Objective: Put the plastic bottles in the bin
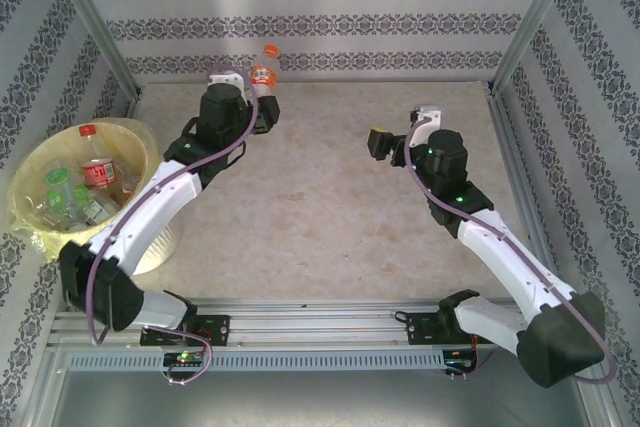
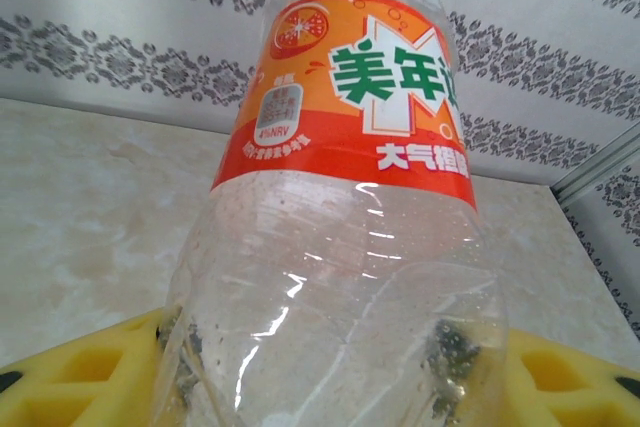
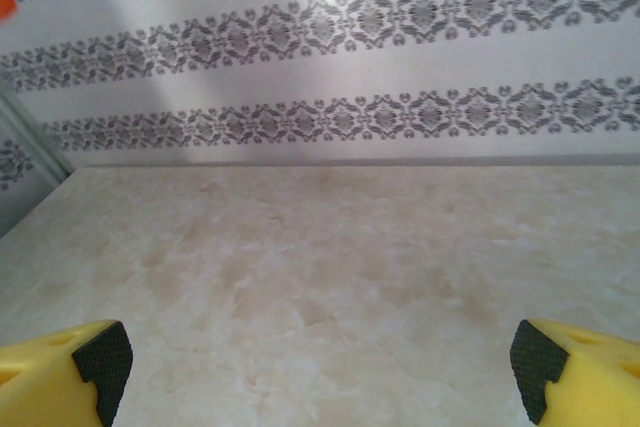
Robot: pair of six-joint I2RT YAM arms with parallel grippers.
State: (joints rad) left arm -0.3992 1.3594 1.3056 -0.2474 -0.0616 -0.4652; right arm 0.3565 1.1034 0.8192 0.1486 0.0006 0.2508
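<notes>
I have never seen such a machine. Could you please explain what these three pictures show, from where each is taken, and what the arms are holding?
Two white robot arms are fixed at the near edge of a table. One picture looks down from above; the other two come from small cameras on each wrist. The left gripper is closed on an orange-labelled bottle near the back wall; its wrist camera shows that bottle close up between yellow fingers. The right gripper is open and holds nothing; its fingers stand wide over bare table. At the left stands the bin, already holding several bottles.
</notes>
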